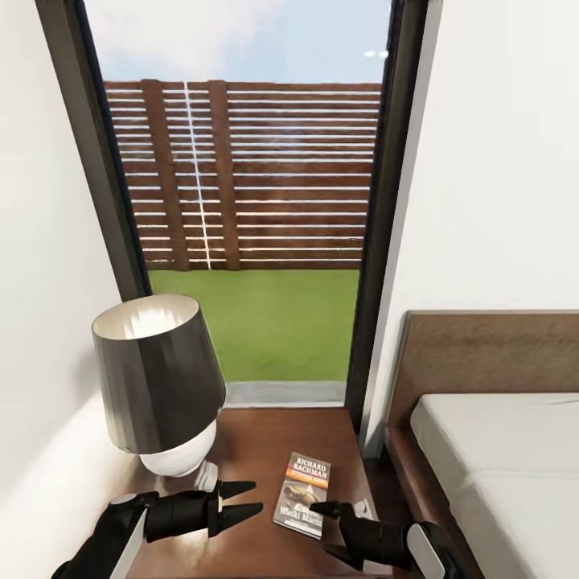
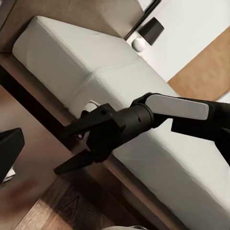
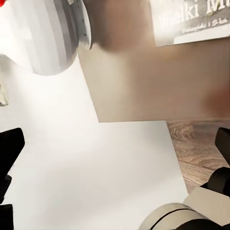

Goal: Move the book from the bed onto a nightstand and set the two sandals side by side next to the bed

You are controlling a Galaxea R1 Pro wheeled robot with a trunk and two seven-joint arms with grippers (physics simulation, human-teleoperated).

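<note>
The left gripper [image 1: 241, 503] hangs wide by the lamp [image 1: 161, 386], holding nothing; one book [image 1: 305, 493] lies flat on the one nightstand [image 1: 265, 434]; the right gripper [image 1: 331, 529] is spread wide, its upper tip at the book's near corner, gripping nothing; one bed [image 1: 498, 466] at right. Risk, I judge: a withdrawing finger dragging the book, or the left arm nudging the lamp.

The book [image 3: 189, 21] lies flat on the nightstand [image 3: 143, 81], its white lettering readable. The lamp's rounded white base [image 3: 43, 33] stands near it, beside the white wall [image 3: 96, 177].
</note>
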